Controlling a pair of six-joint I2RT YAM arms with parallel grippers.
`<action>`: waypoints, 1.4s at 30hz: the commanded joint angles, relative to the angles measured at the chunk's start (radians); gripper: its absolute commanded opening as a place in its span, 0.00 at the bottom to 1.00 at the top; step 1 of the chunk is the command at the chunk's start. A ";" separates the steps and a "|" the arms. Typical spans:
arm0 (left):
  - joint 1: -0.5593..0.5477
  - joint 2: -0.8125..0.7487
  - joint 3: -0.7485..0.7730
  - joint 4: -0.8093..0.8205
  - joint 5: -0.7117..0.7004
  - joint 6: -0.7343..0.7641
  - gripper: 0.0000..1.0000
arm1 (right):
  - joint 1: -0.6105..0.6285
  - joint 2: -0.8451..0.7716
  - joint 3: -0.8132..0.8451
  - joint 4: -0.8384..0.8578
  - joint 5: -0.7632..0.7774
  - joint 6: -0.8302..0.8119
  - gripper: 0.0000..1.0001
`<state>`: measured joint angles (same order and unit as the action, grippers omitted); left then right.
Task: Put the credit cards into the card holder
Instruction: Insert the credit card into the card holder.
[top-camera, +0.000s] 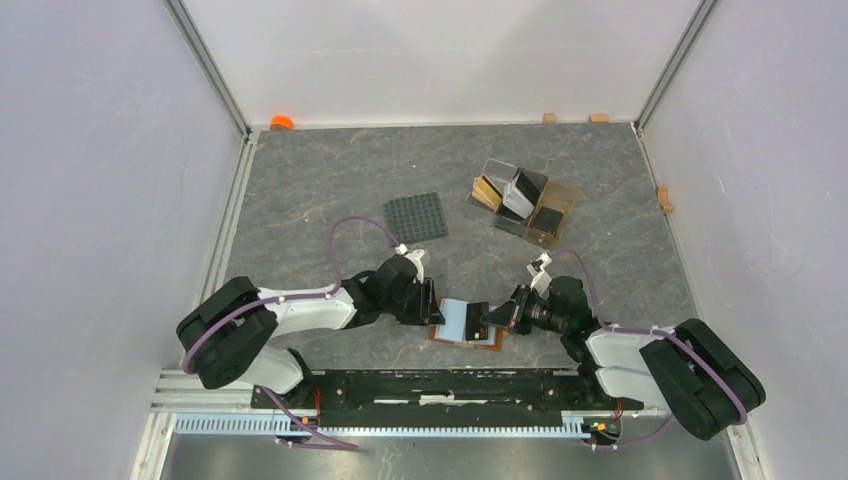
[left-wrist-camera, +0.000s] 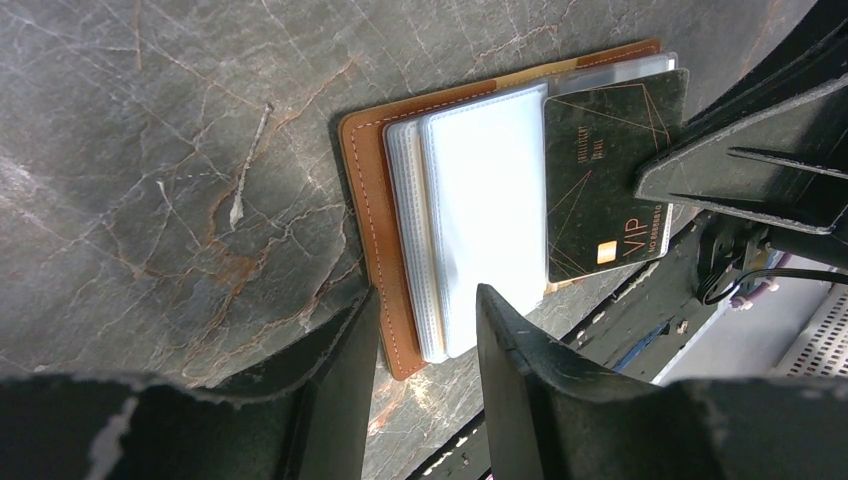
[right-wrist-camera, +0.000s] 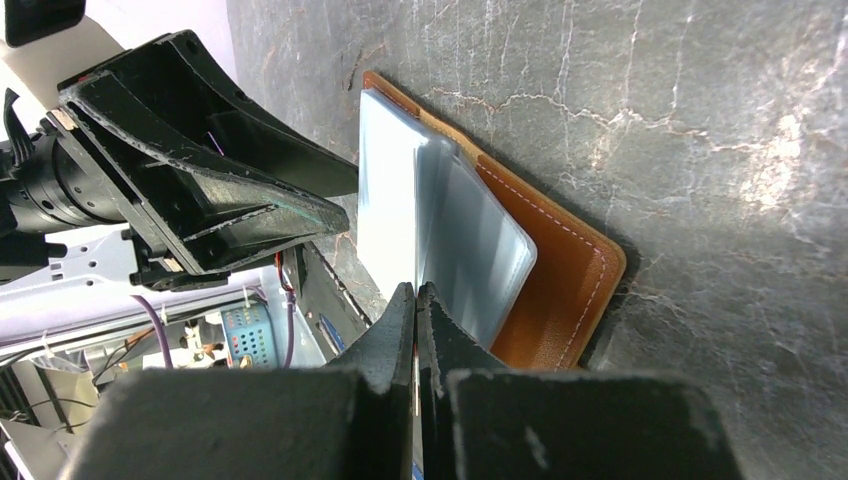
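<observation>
Left arm (top-camera: 310, 308) and right arm (top-camera: 615, 345) low, left claw (left-wrist-camera: 425, 305) apart over card holder (left-wrist-camera: 362, 170), right claw (right-wrist-camera: 416, 290) clamped on black card (left-wrist-camera: 600, 170)

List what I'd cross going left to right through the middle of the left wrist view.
Bare table → brown leather edge of the card holder → its clear sleeves → black card → right gripper, shut on that card's right edge.
</observation>
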<state>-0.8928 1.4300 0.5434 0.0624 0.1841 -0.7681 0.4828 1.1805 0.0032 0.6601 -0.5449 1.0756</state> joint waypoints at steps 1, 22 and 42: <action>-0.005 0.004 0.013 -0.009 -0.036 0.044 0.48 | 0.004 -0.009 -0.205 0.027 0.004 0.008 0.00; 0.008 0.080 0.009 0.039 -0.084 0.019 0.44 | 0.031 -0.003 -0.160 -0.116 0.132 -0.084 0.00; 0.138 0.048 0.002 -0.019 -0.038 0.052 0.40 | 0.080 0.172 -0.103 0.146 0.234 0.082 0.00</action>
<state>-0.7677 1.4933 0.5671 0.1268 0.1757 -0.7536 0.5568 1.3533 0.0036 0.8108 -0.4347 1.1328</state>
